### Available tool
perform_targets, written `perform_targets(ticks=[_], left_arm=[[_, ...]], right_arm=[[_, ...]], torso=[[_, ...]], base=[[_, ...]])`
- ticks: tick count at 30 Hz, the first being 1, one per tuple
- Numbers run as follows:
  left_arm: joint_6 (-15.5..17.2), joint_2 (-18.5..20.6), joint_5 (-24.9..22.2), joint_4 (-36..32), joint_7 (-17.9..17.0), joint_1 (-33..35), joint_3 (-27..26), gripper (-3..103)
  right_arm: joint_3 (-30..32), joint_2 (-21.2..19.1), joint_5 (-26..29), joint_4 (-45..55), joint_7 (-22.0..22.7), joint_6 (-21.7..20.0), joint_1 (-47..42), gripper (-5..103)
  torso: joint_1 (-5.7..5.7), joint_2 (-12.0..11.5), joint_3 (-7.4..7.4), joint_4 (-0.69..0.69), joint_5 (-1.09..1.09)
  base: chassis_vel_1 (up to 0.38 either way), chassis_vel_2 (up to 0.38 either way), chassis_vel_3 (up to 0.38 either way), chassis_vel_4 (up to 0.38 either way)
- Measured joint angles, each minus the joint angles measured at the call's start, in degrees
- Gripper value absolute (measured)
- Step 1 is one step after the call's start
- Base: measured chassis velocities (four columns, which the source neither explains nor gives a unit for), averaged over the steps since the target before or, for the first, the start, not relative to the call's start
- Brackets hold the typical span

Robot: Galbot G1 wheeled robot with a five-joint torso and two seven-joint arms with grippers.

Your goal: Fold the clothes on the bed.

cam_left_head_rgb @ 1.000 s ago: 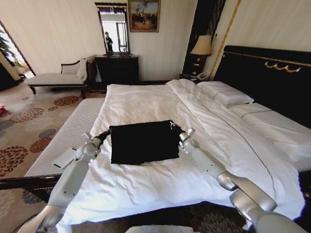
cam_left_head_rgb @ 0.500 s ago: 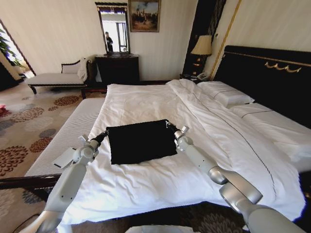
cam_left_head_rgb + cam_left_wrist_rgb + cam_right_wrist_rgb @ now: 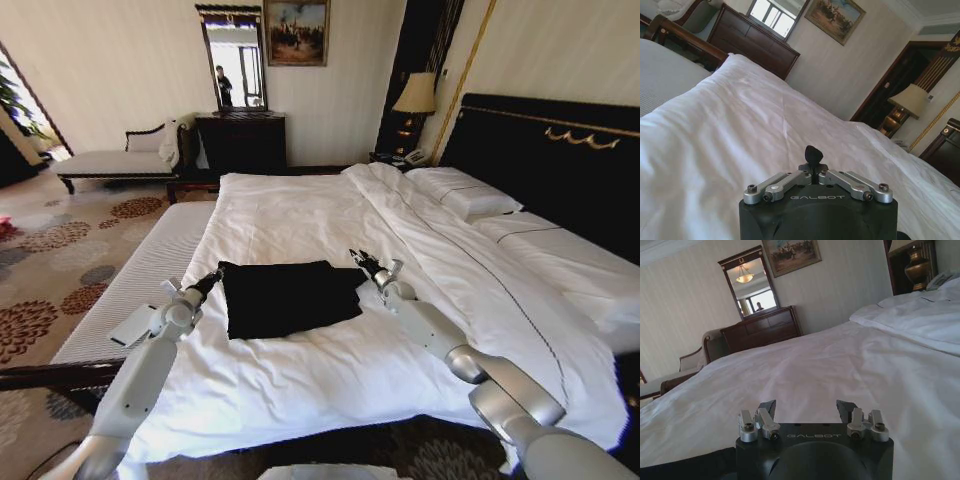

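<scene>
The clothes (image 3: 290,298), a black T-shirt, lie folded into a rough rectangle in the middle of the white bed (image 3: 300,215). My left gripper (image 3: 214,276) sits low at the shirt's far left corner with its fingers (image 3: 813,154) pressed together on that corner. My right gripper (image 3: 358,262) hovers just off the shirt's far right corner. Its fingers (image 3: 767,408) stand apart with nothing between them, and a strip of the black cloth (image 3: 685,467) shows beside its body.
A striped bench (image 3: 140,285) with a flat white card (image 3: 133,325) runs along the bed's left side. Pillows (image 3: 465,192) and the dark headboard (image 3: 560,150) are on the right. A dresser (image 3: 240,142) and a chaise (image 3: 115,160) stand by the far wall.
The right gripper has let go of the shirt's far right corner and drawn back to the right. The shirt's far edge has dropped flat. The left gripper has barely moved.
</scene>
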Motion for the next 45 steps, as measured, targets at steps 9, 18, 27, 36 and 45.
perform_targets(ticks=[9, 18, 27, 36, 45], left_arm=[[-0.2, 1.3, 1.8, 2.1, -0.3, 2.0, -0.5, 6], [-0.5, 0.2, 3.6, 3.4, -1.4, 2.2, -0.4, 8], [6.0, 5.3, 5.6, 4.8, -6.4, 5.8, -4.0, 35], [10.5, 11.1, -5.9, -8.4, -8.5, 22.2, -12.9, 68], [11.0, 4.7, -8.0, -22.7, -8.0, 35.1, -13.2, 98]], right_arm=[[4.4, -10.8, 6.5, 16.6, -4.3, -2.6, -11.2, 98], [3.4, -9.4, 4.6, 16.5, -8.0, -0.7, -12.1, 100], [1.5, -6.8, 4.6, 14.7, -2.7, -1.7, -8.6, 100], [3.8, -9.9, 5.2, 20.6, -1.9, -2.2, -13.4, 100], [7.4, -13.2, 5.8, 25.6, -1.6, -1.2, -18.9, 100]], torso=[[-0.02, 0.0, -0.01, -0.01, -0.01], [-0.01, 0.0, 0.0, -0.02, 0.01], [0.0, 0.0, 0.0, 0.01, -0.03], [0.0, 0.0, -0.01, -0.05, 0.02], [-0.02, 0.0, -0.01, -0.03, -0.01]], base=[[0.0, 0.0, 0.0, 0.0], [0.0, 0.0, 0.0, 0.0], [0.0, 0.0, 0.0, 0.0], [0.0, 0.0, 0.0, 0.0], [0.0, 0.0, 0.0, 0.0]])
